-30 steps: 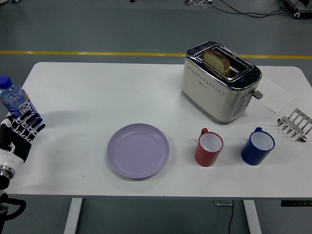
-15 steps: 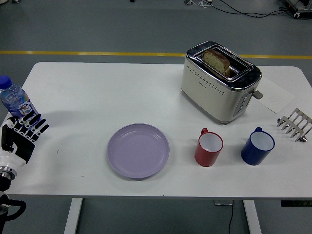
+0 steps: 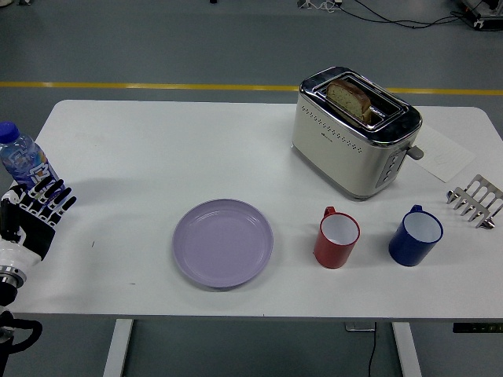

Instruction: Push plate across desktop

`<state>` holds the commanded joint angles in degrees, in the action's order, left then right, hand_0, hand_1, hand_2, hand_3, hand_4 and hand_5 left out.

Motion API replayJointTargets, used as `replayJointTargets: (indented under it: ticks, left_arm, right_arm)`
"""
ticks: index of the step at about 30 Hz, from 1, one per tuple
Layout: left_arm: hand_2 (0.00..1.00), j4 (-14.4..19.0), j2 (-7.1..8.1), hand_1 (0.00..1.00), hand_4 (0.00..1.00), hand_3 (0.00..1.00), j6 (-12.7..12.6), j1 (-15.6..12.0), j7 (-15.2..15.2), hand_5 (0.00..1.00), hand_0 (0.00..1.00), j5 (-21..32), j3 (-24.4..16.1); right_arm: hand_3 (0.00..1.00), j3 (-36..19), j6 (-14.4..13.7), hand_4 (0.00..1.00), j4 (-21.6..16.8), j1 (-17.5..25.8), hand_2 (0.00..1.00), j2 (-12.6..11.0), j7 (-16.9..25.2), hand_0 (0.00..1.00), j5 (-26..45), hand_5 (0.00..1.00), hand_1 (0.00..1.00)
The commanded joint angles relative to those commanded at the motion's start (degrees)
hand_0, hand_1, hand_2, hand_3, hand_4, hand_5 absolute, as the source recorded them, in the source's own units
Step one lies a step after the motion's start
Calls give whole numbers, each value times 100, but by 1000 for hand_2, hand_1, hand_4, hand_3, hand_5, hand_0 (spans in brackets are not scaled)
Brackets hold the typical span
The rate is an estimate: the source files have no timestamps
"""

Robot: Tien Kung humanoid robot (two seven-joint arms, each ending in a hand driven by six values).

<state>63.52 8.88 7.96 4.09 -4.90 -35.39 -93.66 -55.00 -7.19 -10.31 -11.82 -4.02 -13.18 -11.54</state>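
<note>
Left hand at left frame edge beside water bottle, fingers spread wide, empty. Purple plate lower centre of tabletop, untouched.

Toaster (bread inside), red mug, blue mug, water bottle.

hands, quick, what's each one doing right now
Left hand: open, fingers spread, holding nothing, at the table's left edge beside the water bottle.
Right hand: not in view.
</note>
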Motion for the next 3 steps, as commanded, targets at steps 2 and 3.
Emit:
replayJointTargets:
  ticks: [2, 3]
  left_arm:
    - [715, 3, -4, 706, 443, 618, -72, -2, -91, 991, 710, -102, 2]
    - [715, 3, -5, 706, 443, 618, -79, -2, -100, 991, 710, -113, 2]
  right_arm:
    - [604, 14, 1, 440, 0, -3, 687, 2, 1, 650, 17, 245, 626]
    - [604, 16, 1, 440, 0, -3, 687, 2, 1, 650, 18, 245, 626]
